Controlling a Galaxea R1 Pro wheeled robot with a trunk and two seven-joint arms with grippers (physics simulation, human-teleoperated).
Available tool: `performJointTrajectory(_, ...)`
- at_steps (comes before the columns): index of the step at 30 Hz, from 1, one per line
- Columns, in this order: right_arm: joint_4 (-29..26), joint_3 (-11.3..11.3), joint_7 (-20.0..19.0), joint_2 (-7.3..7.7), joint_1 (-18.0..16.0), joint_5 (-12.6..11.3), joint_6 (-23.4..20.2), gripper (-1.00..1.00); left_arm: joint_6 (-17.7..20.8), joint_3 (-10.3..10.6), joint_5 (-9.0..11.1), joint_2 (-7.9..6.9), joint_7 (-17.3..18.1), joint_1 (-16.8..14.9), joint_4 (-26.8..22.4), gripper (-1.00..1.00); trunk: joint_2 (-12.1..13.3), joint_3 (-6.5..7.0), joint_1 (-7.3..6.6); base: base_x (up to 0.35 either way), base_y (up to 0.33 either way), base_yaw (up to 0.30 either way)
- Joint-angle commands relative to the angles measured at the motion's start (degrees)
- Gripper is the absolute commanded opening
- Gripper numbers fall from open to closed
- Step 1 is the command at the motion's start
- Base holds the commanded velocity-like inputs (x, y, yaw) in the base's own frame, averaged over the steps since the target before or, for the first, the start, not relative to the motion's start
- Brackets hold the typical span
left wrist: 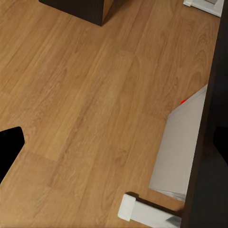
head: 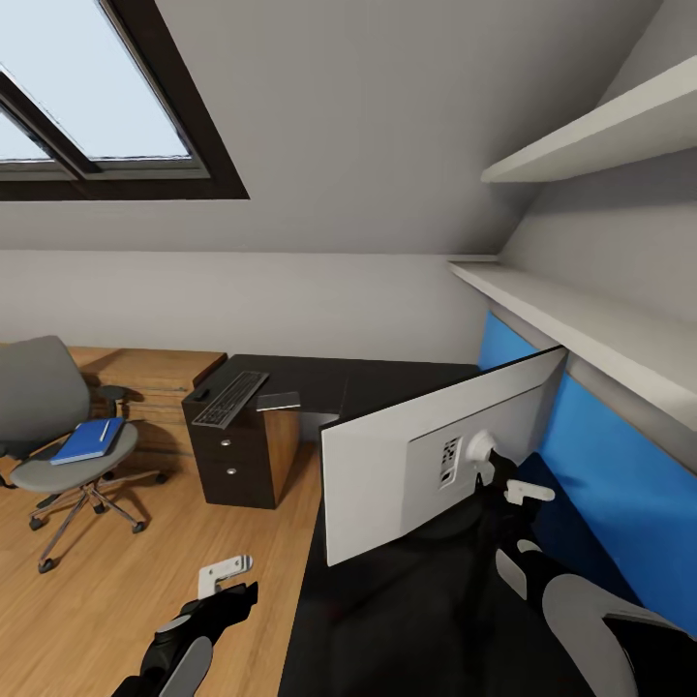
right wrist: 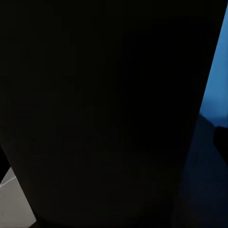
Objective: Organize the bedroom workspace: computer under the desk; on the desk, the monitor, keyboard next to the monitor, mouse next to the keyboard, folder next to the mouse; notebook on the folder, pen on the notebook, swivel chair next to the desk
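Observation:
The monitor (head: 407, 474) stands on the black desk (head: 387, 620) with its white back toward me. My right gripper (head: 513, 489) is behind it, open, with one white finger (head: 530, 492) showing. My left gripper (head: 225, 573) hangs open over the wood floor. At the desk's far end lie the keyboard (head: 230, 398), the small black mouse (head: 200, 394) and the dark-grey notebook (head: 279, 400). The swivel chair (head: 39, 407) stands at the left with the blue folder (head: 89, 440) and white pen (head: 105, 430) on its seat. The pale computer (left wrist: 178, 152) sits under the desk edge.
A dark drawer unit (head: 242, 455) holds up the desk's far end. A light wooden dresser (head: 145, 373) stands behind the chair. White shelves (head: 581, 329) and a blue wall panel (head: 620, 484) close off the right side. Open floor (head: 174, 542) lies between chair and desk.

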State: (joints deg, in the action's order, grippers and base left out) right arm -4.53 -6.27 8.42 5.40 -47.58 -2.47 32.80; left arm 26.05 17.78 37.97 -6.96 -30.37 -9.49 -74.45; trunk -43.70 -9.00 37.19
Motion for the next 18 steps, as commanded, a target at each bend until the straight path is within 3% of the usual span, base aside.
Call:
performJointTrajectory(1, 0.06, -0.14, -0.15, 0.00, -0.06, -0.25, 0.24, 1.00, 0.03, 0.16, 0.53, -0.07, -0.56, -0.06, -0.09, 1.00, -0.08, -0.09, 0.02, 0.000, 0.000, 0.000)
performJointTrajectory(12, 0.05, -0.14, -0.19, -0.01, -0.06, -0.24, 0.24, 1.00, 0.05, 0.22, 0.53, -0.02, -0.53, -0.08, -0.09, 1.00, -0.08, -0.09, 0.02, -0.016, 0.000, 0.000)
performJointTrajectory(18, 0.05, -0.14, -0.21, -0.03, -0.06, -0.23, 0.24, 1.00, 0.05, 0.32, 0.60, -0.02, -0.54, -0.06, -0.09, 1.00, -0.08, -0.09, 0.02, -0.262, 0.064, 0.000)
